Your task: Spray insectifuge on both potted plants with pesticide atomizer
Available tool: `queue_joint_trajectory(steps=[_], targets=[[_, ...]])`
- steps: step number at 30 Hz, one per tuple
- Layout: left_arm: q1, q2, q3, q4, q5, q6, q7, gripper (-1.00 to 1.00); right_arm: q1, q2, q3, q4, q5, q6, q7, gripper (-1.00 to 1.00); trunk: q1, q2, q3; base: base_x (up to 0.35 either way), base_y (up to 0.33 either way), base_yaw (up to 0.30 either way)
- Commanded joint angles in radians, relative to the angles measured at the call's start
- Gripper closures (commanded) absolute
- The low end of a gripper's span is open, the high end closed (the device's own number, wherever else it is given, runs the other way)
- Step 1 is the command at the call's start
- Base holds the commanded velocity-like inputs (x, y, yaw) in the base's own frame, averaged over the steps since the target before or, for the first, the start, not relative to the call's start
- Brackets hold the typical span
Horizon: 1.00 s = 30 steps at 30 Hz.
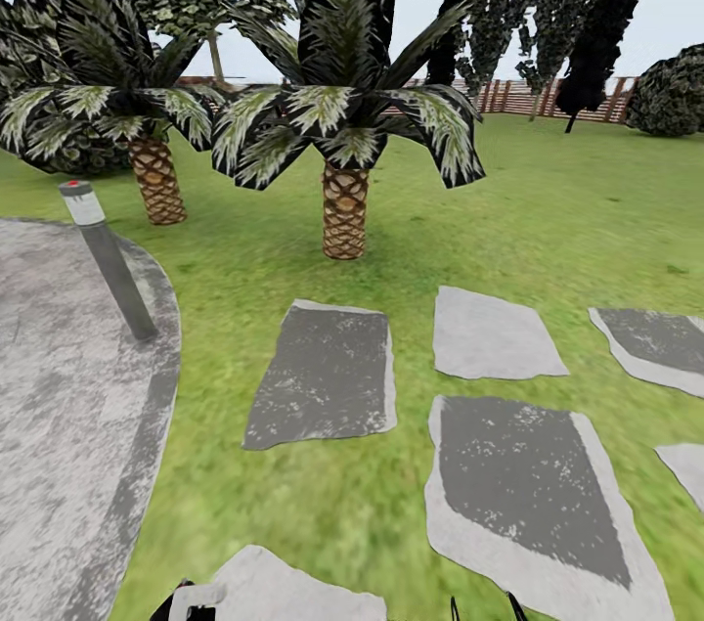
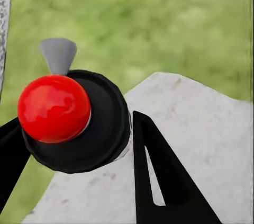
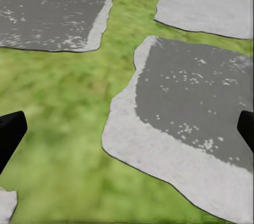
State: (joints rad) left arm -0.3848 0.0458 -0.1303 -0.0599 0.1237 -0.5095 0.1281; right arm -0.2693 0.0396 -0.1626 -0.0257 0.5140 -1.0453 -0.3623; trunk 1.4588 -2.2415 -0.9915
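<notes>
In the left wrist view the pesticide atomizer (image 2: 69,128) is seen end-on: a dark round body with a glossy red tip and a small grey nozzle. My left gripper (image 2: 79,147) is shut on it, one black finger on each side, above a pale stepping stone (image 2: 201,128). My right gripper (image 3: 127,131) is open with nothing between its fingers, hovering over grass and a grey stone (image 3: 190,107). Both grippers' tips peek in at the head view's lower edge, left gripper (image 1: 186,603) and right gripper (image 1: 484,607). The potted plants are out of view.
Ahead lies green lawn with several grey stepping stones (image 1: 328,372). A round paved patio (image 1: 59,425) is at the left with a grey bollard lamp (image 1: 108,259) on its edge. Two palms (image 1: 344,161) stand beyond, and a brown slatted fence (image 1: 548,98) runs along the back.
</notes>
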Motion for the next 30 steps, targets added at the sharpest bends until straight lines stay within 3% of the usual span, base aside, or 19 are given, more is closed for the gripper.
queue_joint_trajectory(steps=[1,30], targets=[[0.0,0.0,-0.009,0.0,0.01,-0.003,0.002,1.0,-0.001,0.0,-0.008,0.0,0.011,-0.002,-0.004,-1.0,0.0,0.0,-0.001,0.0,0.0,-0.3],[0.0,0.002,-0.009,-0.001,0.01,-0.003,0.002,1.0,-0.001,0.0,-0.008,0.0,0.011,-0.002,-0.004,-1.0,0.0,0.0,-0.001,0.0,0.0,-0.3]])
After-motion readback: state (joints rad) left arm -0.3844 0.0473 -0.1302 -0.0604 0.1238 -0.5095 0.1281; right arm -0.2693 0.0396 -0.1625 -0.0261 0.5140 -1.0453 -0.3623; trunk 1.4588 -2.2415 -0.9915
